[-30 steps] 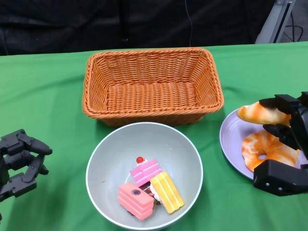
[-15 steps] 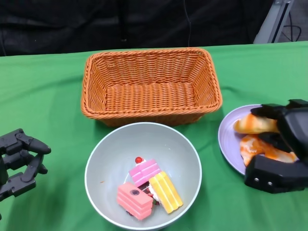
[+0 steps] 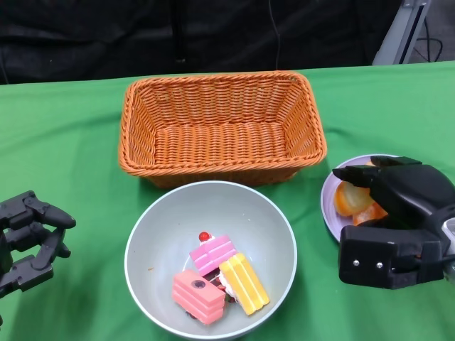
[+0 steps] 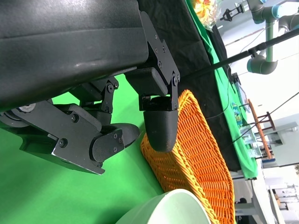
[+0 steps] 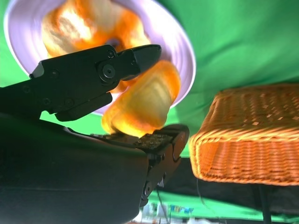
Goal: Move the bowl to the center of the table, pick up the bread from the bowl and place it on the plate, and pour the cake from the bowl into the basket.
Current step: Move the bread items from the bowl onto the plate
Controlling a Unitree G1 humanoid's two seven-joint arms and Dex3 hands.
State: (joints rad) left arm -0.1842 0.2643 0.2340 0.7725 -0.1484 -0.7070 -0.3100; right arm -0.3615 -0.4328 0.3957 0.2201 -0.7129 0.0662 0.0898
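Left hand (image 3: 30,238) rested at the counter's near left edge, fingers loosely apart and holding nothing; no change in its position across the last second.

Bowl (image 3: 162,220) stood near the middle of the green counter (image 3: 64,142), just in front of the wicker basket (image 3: 222,124). It contained the cake pieces (image 3: 220,278) only: two pink, one yellow, one topped with a cherry. No bread remained in it. The basket held nothing visible.

Right hand (image 3: 387,213) was over the purple plate (image 3: 330,195) at the counter's right. One second earlier it had carried the bread piece (image 5: 140,105) raised above the plate's far side; it had since descended and come nearer, so that the piece was low over the plate. The right wrist view showed the piece between the fingers (image 5: 93,70) above and below it. A second bread piece (image 5: 79,23) already lay on the plate.

Assessment: bread transfer was in its closing stage, with release under way. Contact between the lowered piece and the plate could not be confirmed. The pour of cake into the basket remained outstanding.
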